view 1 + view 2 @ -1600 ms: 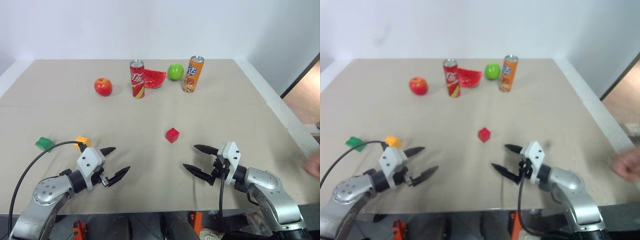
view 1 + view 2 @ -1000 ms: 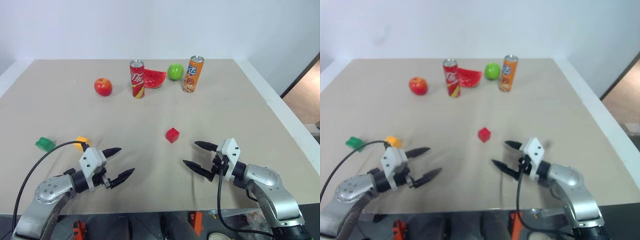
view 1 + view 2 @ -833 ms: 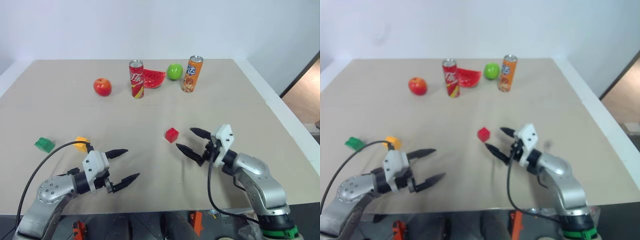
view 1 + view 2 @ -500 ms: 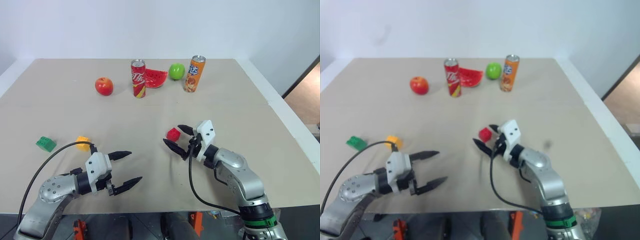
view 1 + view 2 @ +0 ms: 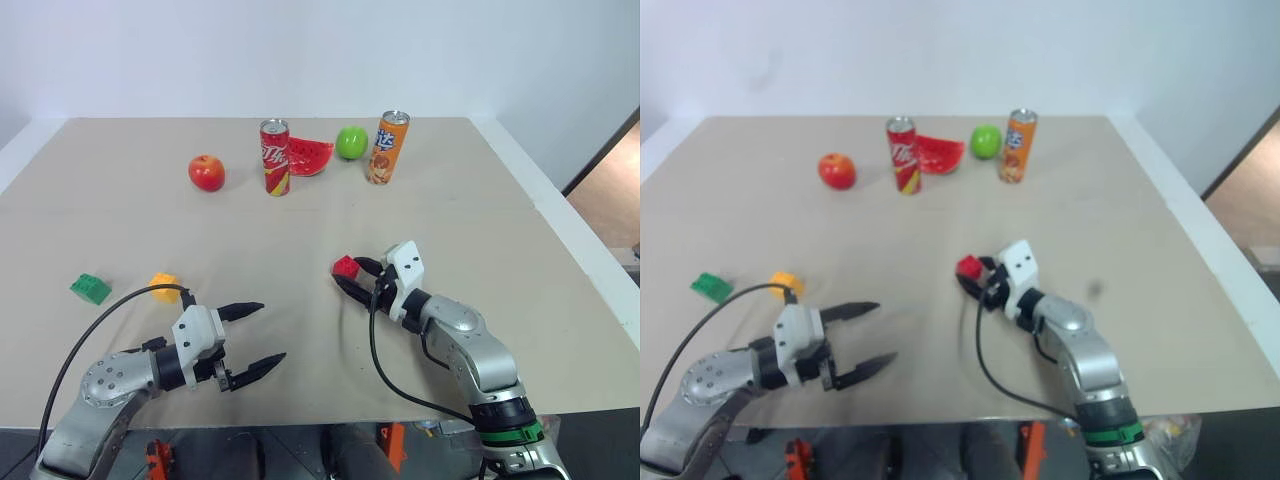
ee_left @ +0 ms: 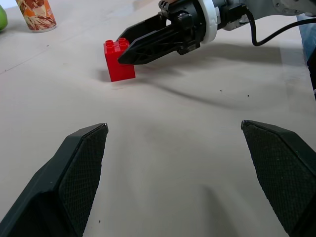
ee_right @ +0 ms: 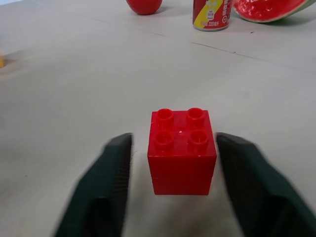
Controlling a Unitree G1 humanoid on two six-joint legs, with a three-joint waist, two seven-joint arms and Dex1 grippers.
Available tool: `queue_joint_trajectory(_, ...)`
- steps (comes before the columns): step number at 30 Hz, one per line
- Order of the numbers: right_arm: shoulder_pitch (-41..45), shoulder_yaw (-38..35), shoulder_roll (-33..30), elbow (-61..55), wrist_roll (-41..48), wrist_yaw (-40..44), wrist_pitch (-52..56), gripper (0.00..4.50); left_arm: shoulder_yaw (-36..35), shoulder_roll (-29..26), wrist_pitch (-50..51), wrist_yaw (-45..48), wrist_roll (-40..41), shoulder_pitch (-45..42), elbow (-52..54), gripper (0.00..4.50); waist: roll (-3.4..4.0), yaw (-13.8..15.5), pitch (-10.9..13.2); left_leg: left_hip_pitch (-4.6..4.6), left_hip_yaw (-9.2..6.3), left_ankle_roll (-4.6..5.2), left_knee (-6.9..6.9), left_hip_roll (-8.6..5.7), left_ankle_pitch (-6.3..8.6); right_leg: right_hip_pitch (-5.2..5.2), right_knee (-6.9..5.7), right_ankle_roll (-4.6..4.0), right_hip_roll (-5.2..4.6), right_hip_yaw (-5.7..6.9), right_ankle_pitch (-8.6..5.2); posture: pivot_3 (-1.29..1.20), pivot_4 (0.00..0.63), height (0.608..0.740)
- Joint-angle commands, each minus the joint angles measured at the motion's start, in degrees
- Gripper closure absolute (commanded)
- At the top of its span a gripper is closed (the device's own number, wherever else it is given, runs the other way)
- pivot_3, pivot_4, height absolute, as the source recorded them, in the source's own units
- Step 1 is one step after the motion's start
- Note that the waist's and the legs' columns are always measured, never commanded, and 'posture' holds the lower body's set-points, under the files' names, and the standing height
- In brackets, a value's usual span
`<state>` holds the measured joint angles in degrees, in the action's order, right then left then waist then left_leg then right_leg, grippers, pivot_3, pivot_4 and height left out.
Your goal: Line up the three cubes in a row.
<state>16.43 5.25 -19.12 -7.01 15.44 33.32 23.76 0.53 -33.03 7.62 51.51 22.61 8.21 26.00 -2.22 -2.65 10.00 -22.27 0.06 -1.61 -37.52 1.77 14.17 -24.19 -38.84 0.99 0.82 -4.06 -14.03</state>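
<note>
The red cube point(image 5: 346, 267) rests on the table near the middle, studs up. My right gripper point(image 5: 351, 274) reaches it from the right and is closing on it, one finger point(image 7: 111, 182) on each side of the cube point(image 7: 181, 150). The green cube point(image 5: 90, 289) and the yellow-orange cube point(image 5: 163, 286) lie apart at the near left. My left gripper point(image 5: 272, 331) hovers open and empty near the front edge, right of those two cubes and short of the red cube point(image 6: 118, 60).
Along the back of the table point(image 5: 480, 230) stand a red apple point(image 5: 206, 172), a red can point(image 5: 274, 157), a watermelon slice point(image 5: 311, 157), a green apple point(image 5: 351, 142) and an orange can point(image 5: 386, 147). The table's right edge runs close beside my right arm.
My right gripper has travelled forward and left from the front edge to the red cube, and its wide-open fingers are closing in on it. The left gripper drifted slightly right, still open.
</note>
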Motion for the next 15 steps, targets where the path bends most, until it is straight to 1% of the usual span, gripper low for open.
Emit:
queue_joint_trajectory(1, 0.04, -0.55, 0.09, -1.94, 0.36, -0.24, -0.05, 2.81, -0.3, -0.05, -1.1, -0.39, 0.19, 0.31, 1.76, 0.0, 0.0, 0.0, 0.0, 0.0, 0.0, 0.0, 0.0, 0.0, 0.0, 0.0, 0.0, 0.0, 0.0, 0.0, 0.0, 0.0, 0.15, 0.74)
queue_joint_trajectory(2, 0.02, -0.52, 0.01, -2.0, 0.25, -0.19, -0.09, 3.21, -0.33, -0.04, -1.13, -0.41, 0.17, 0.35, 1.73, 0.0, 0.0, 0.0, 0.0, 0.01, 0.0, 0.0, 0.0, 0.0, 0.0, 0.0, 0.0, 0.0, 0.01, 0.0, 0.0, 0.0, 0.15, 0.74)
queue_joint_trajectory(5, 0.67, -0.31, -0.66, -2.01, 0.06, 0.72, -0.36, 3.24, -0.35, 0.02, -1.1, -0.58, 0.17, 0.49, 1.74, 0.0, 0.0, 0.0, 0.0, 0.0, -0.01, 0.0, 0.0, 0.01, 0.0, 0.0, 0.0, 0.0, 0.01, 0.01, 0.0, 0.0, 0.15, 0.74)
queue_joint_trajectory(7, 2.58, -0.55, -1.79, -2.11, 1.88, 3.88, 0.26, 3.24, -0.51, 0.15, -0.85, -0.88, 0.48, 0.64, 1.75, 0.0, 0.01, 0.0, 0.01, 0.0, 0.0, 0.0, 0.0, 0.0, 0.0, 0.0, 0.0, 0.0, 0.01, 0.0, 0.0, 0.0, 0.15, 0.74)
queue_joint_trajectory(10, 9.8, 2.35, -6.66, 0.66, 4.35, 17.44, 0.1, 3.24, -1.62, 0.24, -0.18, -1.76, 1.37, 2.05, 2.36, 0.0, 0.13, -0.27, 0.09, 0.0, 0.05, 0.0, -0.02, 0.0, 0.0, -0.03, 0.0, 0.05, 0.0, -0.06, 0.03, 0.0, 0.15, 0.74)
queue_joint_trajectory(13, 14.39, 5.85, -9.94, 3.99, 4.65, 27.27, -1.07, 3.24, -2.16, 0.35, 0.2, -2.43, 1.77, 2.96, 2.53, 0.0, 0.16, -0.26, 0.11, 0.08, 0.08, 0.03, -0.02, 0.0, -0.01, -0.02, 0.0, 0.07, 0.01, -0.12, 0.1, 0.0, 0.15, 0.74)
queue_joint_trajectory(15, 17.7, 8.58, -11.47, 7.66, 3.22, 33.64, -4.09, 3.24, -2.48, 0.41, 0.28, -2.91, 1.8, 3.37, 2.38, 0.0, 0.15, -0.15, 0.1, 0.08, 0.01, 0.03, -0.01, 0.05, -0.01, 0.03, 0.01, -0.01, 0.08, 0.02, 0.05, 0.0, 0.15, 0.74)
